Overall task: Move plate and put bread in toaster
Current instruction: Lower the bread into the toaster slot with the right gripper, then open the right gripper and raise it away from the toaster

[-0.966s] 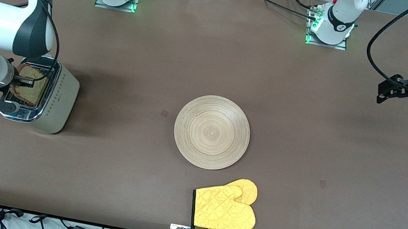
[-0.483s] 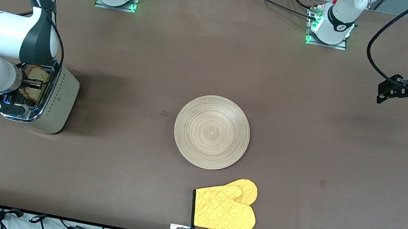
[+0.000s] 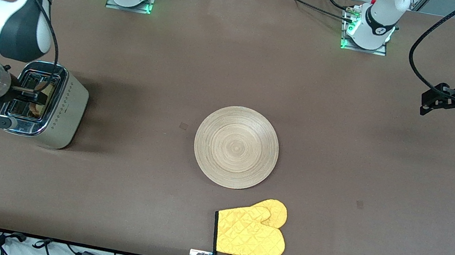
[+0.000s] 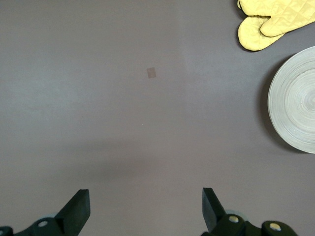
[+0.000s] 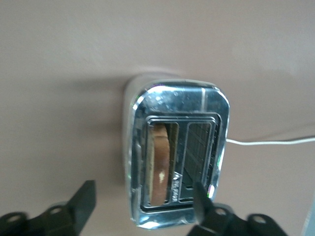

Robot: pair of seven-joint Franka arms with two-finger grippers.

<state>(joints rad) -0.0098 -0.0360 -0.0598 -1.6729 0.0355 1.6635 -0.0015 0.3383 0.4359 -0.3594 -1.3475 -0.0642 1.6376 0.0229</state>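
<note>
Yellow mitt (image 3: 250,234) lies just beside the plate (image 3: 236,147), nearer the front camera, with the plate mid-table and bare brown table (image 3: 385,170) all around it. Toward the right arm's end stands the toaster (image 3: 48,106), close to that table edge, the bread (image 5: 160,164) down in one slot — the right gripper (image 5: 142,204) hangs over it, fingers spread and empty. Near the other end the left gripper (image 4: 145,209) waits open over bare table — well apart from the plate.
</note>
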